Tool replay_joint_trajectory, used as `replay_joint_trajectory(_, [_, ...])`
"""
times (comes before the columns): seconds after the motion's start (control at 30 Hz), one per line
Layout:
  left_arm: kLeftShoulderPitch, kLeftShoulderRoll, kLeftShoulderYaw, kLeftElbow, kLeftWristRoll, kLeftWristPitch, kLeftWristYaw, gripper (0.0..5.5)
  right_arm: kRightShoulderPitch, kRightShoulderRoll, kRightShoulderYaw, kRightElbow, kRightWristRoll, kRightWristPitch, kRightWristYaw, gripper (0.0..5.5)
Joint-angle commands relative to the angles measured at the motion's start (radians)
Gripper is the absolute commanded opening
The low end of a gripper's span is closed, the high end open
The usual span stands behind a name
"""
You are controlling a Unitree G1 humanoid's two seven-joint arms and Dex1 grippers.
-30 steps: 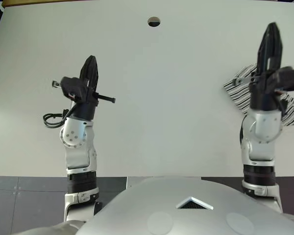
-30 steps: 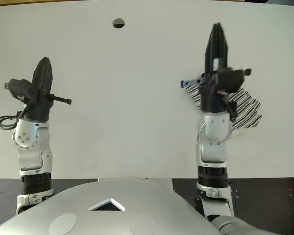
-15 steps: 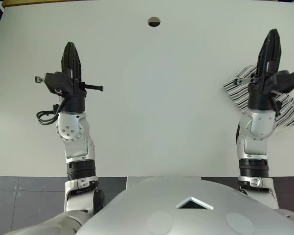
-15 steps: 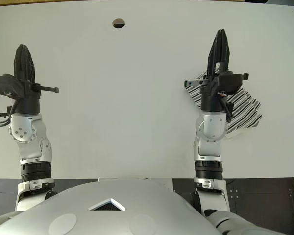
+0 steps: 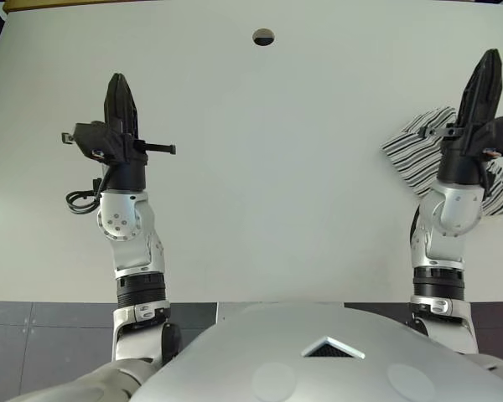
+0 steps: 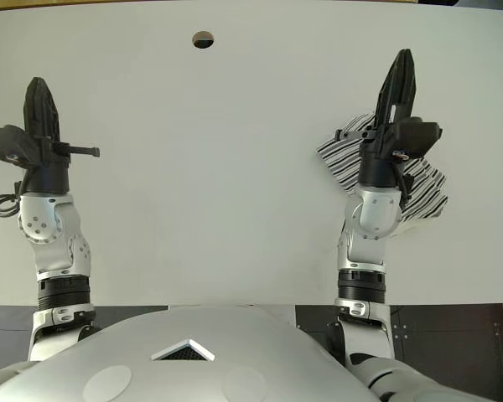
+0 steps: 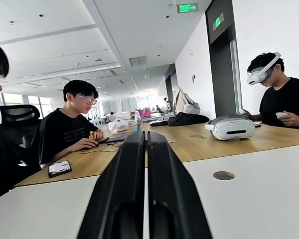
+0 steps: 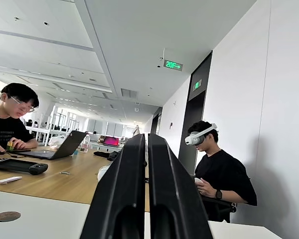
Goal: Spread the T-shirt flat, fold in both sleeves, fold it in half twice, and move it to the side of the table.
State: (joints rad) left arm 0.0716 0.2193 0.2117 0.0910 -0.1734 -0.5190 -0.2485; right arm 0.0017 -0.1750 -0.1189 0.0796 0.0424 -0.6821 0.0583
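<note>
Fingers of both grippers were pressed together with nothing held. The left gripper (image 5: 117,84) and right gripper (image 5: 489,60) both stood raised, tips pointing away over the table (image 5: 277,167). We found the T-shirt (image 5: 415,155) folded small, striped, lying at the table's right side, partly behind the right gripper, with neither gripper gripping it. We judged the folding done and the shirt already parked, so the grippers were probably held up and well apart just to stay clear of it. A round hole (image 5: 263,37) sat near the table's far edge. Against a second ago, the left gripper had swung outward to its left, then held. The right gripper had shifted right in the last half second, uncovering more stripes.
</note>
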Motion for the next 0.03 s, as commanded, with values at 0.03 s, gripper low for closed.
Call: replay_joint_trajectory(0.03, [0.026,0.003,0.005,-0.042,0.018,0.014,0.016,0.13,-0.014,0.001,0.006,-0.015,-0.001,0.016,0.012,0.1])
